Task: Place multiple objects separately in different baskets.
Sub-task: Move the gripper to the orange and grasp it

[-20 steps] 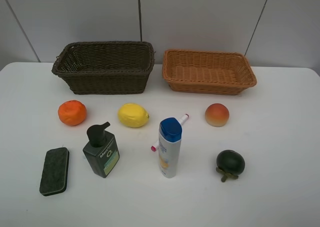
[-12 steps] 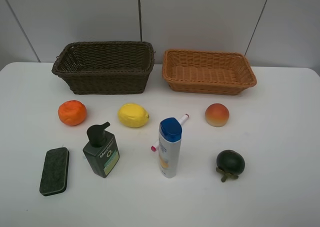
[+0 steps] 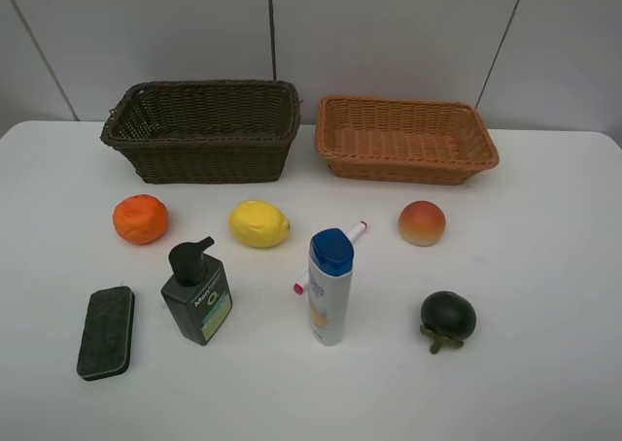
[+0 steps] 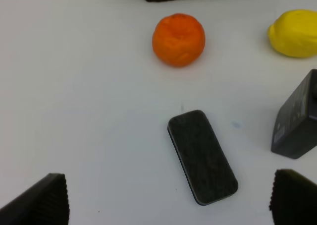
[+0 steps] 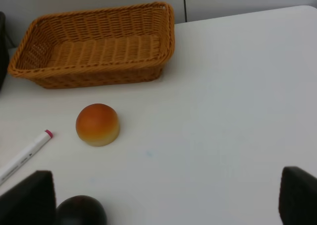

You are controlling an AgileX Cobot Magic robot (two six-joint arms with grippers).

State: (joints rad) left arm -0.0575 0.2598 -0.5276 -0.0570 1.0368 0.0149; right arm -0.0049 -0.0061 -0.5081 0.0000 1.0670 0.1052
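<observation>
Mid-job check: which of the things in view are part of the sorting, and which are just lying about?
Job: orange, lemon, peach, mangosteen, pump bottle, eraser, blue-capped bottle, marker, dark brown basket, tan basket.
Lying about: nothing else shows but the white table.

Two rectangular woven baskets are counted on the one white table [image 3: 544, 266]: one dark brown basket [image 3: 204, 159] and one light orange-tan basket [image 3: 408, 169]. Eight loose items are counted with them. Four are fruits: one orange [image 3: 140, 219], one yellow lemon [image 3: 259, 223], one red-yellow peach [image 3: 422, 222] and one dark mangosteen [image 3: 447, 317]. Two are bottles: one dark green pump bottle [image 3: 198, 300] and one white blue-capped bottle [image 3: 328, 288]. The remaining two are desk items, one of each: one black eraser [image 3: 106, 331] and one pink-tipped white marker [image 3: 352, 233].
</observation>
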